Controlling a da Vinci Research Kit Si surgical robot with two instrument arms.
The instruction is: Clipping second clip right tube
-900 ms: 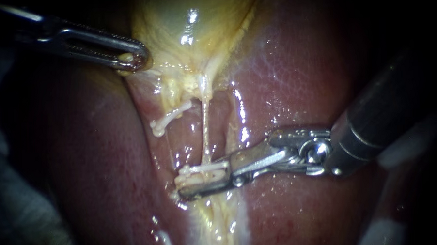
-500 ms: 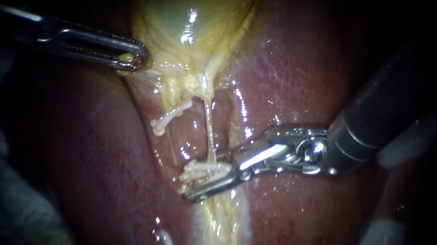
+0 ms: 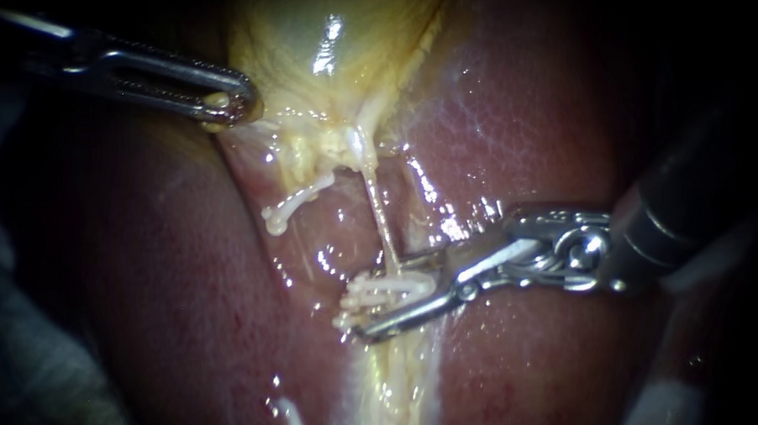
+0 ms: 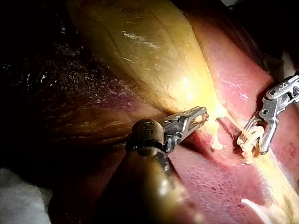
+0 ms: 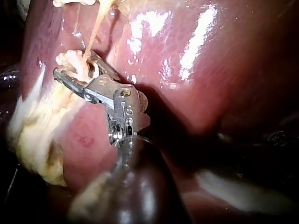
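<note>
1. Because your right instrument (image 3: pixel 382 301) has its jaws apart with a still-open white clip (image 3: pixel 390 286) between them, positioning it looks like the step in hand. The task reads as well past halfway.
2. The right tube (image 3: pixel 377 212) runs as a thin pale strand from the lower edge of the gallbladder (image 3: pixel 322 29) down across the liver (image 3: pixel 527 132). It enters the clip right between those jaws. Placement doesn't look done yet, with the clip still open and not fixed on the tube.
3. The white plastic at the jaws shows as a stacked cluster. You cannot tell from any view whether that is one clip or two lying against each other, but the latch has not caught.
4. Your left instrument (image 3: pixel 228 104) pinches a fold at the gallbladder's lower left edge. The tube looks taut, which suits the closure.
5. The other clip (image 3: pixel 299 203) lies slantwise just below the gallbladder's edge, left of the right tube and apart from it. It plays no part here.
6. What is left, by my reading, is three things:
   - Set the open clip around the tube and squeeze it shut.
   - Spread the right jaws again after the squeeze.
   - Draw them back along the liver without dragging the clip or the strand.
</note>
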